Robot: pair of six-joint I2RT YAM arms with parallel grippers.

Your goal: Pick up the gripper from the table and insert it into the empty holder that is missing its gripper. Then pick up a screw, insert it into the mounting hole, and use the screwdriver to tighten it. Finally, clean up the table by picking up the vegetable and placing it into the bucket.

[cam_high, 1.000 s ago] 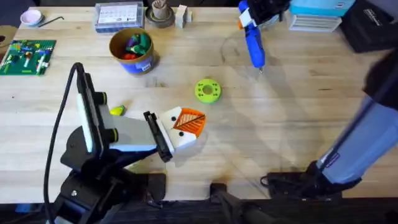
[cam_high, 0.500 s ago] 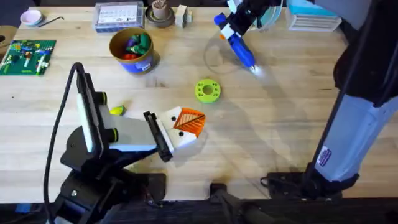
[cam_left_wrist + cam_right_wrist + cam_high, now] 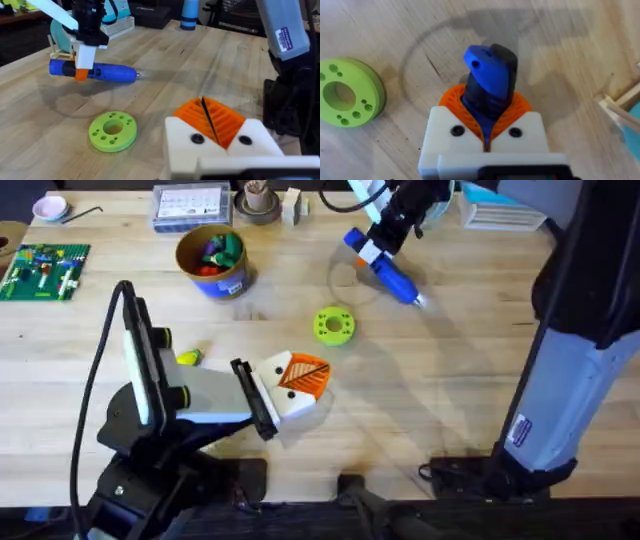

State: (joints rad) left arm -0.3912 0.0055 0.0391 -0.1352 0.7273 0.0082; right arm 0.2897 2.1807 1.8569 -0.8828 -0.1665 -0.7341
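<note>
The right gripper (image 3: pixel 372 248) is clamped on the screwdriver (image 3: pixel 393 273) — lifted near the green disc (image 3: pixel 334 325). The left gripper (image 3: pixel 300 380) (pads pressed together) holds nothing.

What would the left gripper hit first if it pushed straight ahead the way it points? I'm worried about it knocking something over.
Most likely the green ring-shaped disc, which lies just ahead of the left gripper. Beyond it the right gripper holds the screwdriver above the table. Depth is uncertain.
</note>
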